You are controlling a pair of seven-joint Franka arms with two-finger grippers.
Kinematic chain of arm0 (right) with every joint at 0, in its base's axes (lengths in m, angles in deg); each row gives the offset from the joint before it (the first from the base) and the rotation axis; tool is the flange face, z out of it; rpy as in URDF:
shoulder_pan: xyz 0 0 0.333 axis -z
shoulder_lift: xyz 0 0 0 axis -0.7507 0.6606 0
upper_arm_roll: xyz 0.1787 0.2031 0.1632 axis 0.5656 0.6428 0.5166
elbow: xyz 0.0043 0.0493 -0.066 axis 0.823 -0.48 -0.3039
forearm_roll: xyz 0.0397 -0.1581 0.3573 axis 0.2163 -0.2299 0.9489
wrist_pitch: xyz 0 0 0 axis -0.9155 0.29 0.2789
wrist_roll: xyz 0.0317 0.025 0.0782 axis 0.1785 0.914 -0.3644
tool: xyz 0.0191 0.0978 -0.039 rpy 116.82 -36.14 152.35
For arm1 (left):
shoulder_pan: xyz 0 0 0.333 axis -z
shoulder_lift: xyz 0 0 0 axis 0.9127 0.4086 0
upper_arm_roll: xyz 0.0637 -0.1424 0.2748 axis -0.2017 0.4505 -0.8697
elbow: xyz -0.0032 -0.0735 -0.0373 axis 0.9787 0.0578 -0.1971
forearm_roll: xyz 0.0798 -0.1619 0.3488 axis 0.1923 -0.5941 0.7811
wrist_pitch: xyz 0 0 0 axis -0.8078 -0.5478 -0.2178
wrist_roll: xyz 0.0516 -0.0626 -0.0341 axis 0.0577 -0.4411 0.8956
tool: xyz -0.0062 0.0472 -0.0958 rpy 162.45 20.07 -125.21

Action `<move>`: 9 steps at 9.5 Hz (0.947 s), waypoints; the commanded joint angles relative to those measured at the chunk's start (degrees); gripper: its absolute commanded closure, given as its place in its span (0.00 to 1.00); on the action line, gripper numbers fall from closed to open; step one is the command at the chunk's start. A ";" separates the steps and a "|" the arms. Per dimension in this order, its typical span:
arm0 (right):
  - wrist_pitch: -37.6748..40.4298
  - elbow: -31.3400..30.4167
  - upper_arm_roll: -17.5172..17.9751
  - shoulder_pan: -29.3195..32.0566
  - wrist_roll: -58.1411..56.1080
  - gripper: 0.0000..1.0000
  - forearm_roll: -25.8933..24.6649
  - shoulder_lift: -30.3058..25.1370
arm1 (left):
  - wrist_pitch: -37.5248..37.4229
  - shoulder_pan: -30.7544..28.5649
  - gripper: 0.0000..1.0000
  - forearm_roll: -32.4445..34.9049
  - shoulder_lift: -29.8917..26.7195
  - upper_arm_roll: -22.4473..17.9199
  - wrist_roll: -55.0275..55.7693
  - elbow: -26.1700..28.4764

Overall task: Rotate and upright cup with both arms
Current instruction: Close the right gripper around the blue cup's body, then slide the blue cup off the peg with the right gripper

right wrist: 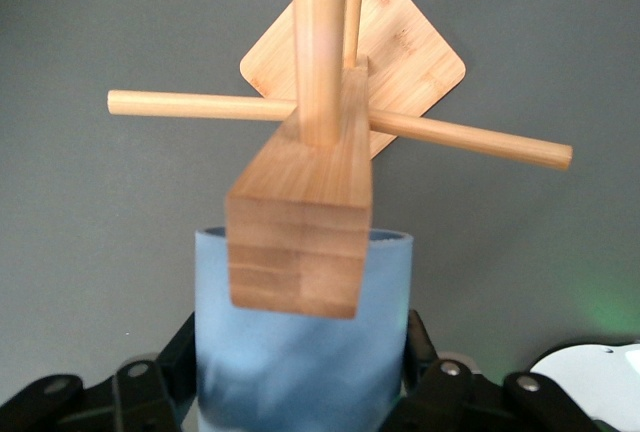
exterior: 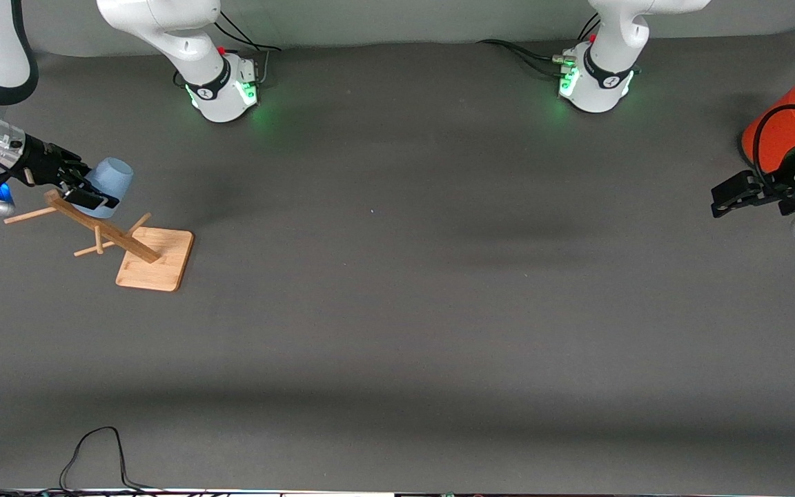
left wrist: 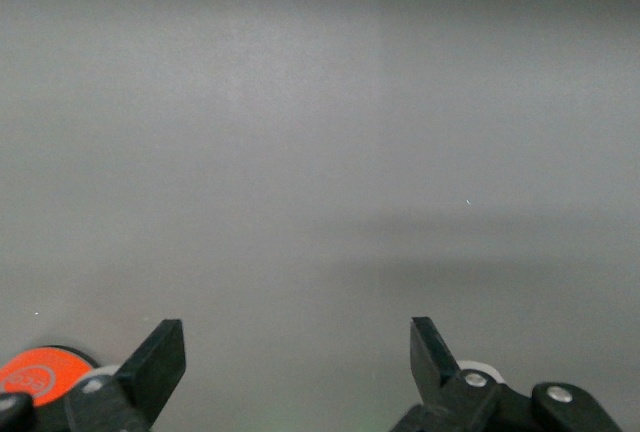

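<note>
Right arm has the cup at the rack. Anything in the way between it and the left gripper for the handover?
Nothing visible on the table between them. The cup, in the right gripper, is beside the wooden rack; the left gripper waits open near the orange-red cylinder.

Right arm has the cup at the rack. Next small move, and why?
Probably draw the cup off the wooden rack, toward the table's middle: the right gripper is shut on it by a peg, while the left gripper waits open near the orange cylinder.
</note>
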 commanded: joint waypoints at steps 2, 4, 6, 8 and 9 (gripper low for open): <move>7.24 5.81 0.44 -0.16 0.16 0.41 3.40 -0.18 | -0.91 0.49 0.00 -0.20 0.20 -0.04 0.28 -0.71; 10.33 8.37 1.05 -0.25 3.04 0.42 4.44 -0.70 | -0.82 0.49 0.00 -0.20 0.55 0.05 0.20 -0.80; 10.61 10.13 6.04 -0.16 8.74 0.42 7.69 -0.97 | -0.82 0.49 0.00 -0.20 0.64 0.05 0.37 -0.72; 8.43 13.03 13.32 -0.16 16.65 0.42 11.38 -0.18 | -0.91 0.58 0.00 -0.20 0.64 0.05 0.54 -0.71; 6.06 14.78 17.45 -0.16 21.82 0.42 12.44 0.87 | -0.99 0.58 0.00 -0.20 0.64 0.14 0.72 -0.71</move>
